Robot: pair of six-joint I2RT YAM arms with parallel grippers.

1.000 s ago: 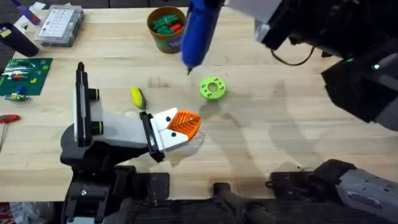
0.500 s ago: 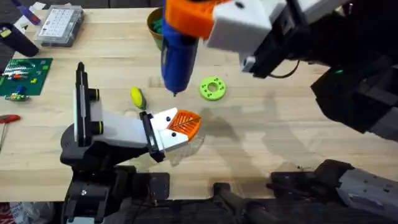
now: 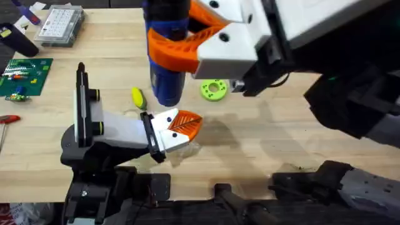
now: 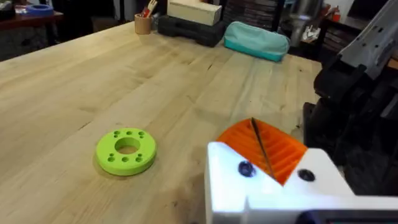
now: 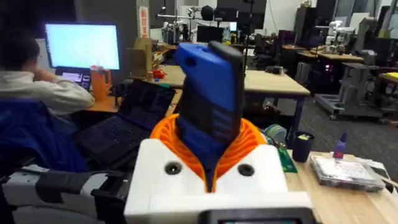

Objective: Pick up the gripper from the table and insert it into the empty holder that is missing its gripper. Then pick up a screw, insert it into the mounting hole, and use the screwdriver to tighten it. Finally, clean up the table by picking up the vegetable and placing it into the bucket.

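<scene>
1. Overhead view: we found the right gripper (image 3: 187, 40) clamped on the screwdriver (image 3: 165, 56), holding it upright with the tip downward above the table (image 3: 281, 144). We judged this hold suited to driving a screw into the mounting hole. The tool hung just above the left gripper (image 3: 181, 125), which lay low on the table; its orange pads appeared closed together with nothing visibly held between them. The vegetable (image 3: 137, 96) lay on the wood just beside the screwdriver's lower end, not yet cleared. We could not see the bucket behind the raised tool and arm. The green disc (image 3: 214, 89) sat near the tool on the other side. A circuit board (image 3: 25, 75) and a parts box (image 3: 59, 25) lay close together at the far left.

2. Left wrist view: the green disc (image 4: 127, 150) lay flat near the left gripper (image 4: 267, 152); a thin dark line lay across the pads.

3. Right wrist view: the screwdriver (image 5: 208, 99) stood firmly between the orange pads (image 5: 249, 146), handle end up.
</scene>
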